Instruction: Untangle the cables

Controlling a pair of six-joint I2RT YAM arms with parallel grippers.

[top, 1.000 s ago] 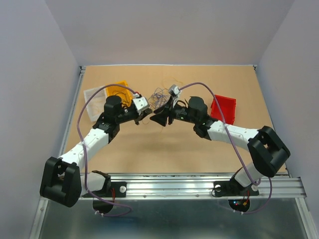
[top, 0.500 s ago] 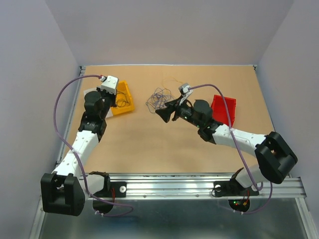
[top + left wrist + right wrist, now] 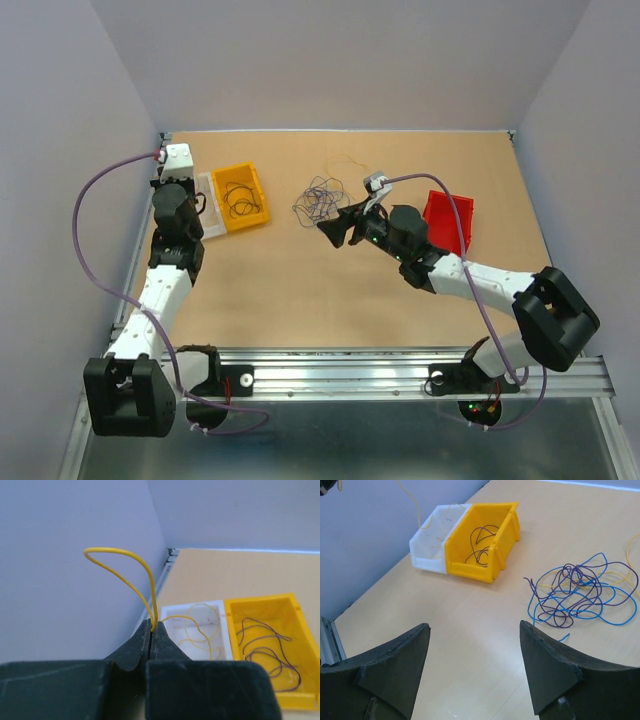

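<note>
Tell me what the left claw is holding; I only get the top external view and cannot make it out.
Observer: The left claw is shut on a thin yellow wire that arches up above its tips.
Operator: Report which bin it faces.
Observer: The white bin, which holds yellow strands. The yellow bin beside it holds purple ones.
Operator: Check the right claw.
Observer: The right claw is open and empty. The tangle of blue and purple cables lies on the table ahead of it.
</note>
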